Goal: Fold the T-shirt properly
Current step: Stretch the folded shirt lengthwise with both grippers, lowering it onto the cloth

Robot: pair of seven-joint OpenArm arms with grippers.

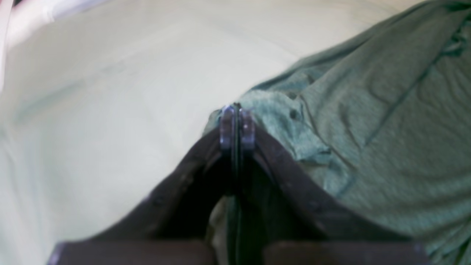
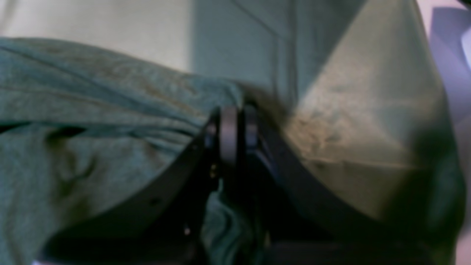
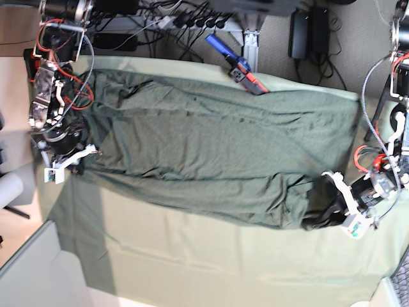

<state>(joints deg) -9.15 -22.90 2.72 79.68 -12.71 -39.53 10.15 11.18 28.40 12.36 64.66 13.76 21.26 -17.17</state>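
The dark olive T-shirt [image 3: 204, 147] lies spread and wrinkled across most of the table. In the base view my left gripper [image 3: 314, 221] sits at the shirt's near right corner, and my right gripper [image 3: 81, 168] sits at its left edge. Up close, the left gripper [image 1: 237, 123] is shut, with the edge of the T-shirt [image 1: 386, 129] pinched between its fingertips. The right gripper [image 2: 235, 127] is also shut, with bunched folds of the T-shirt [image 2: 92, 121] caught in it and more cloth showing below the fingers.
The pale mint table cloth [image 3: 192, 262] shows in front of the shirt and along the right side. A blue and red tool [image 3: 239, 64] lies at the back edge. Cables and power gear hang behind the table. The table's corner is at the lower left.
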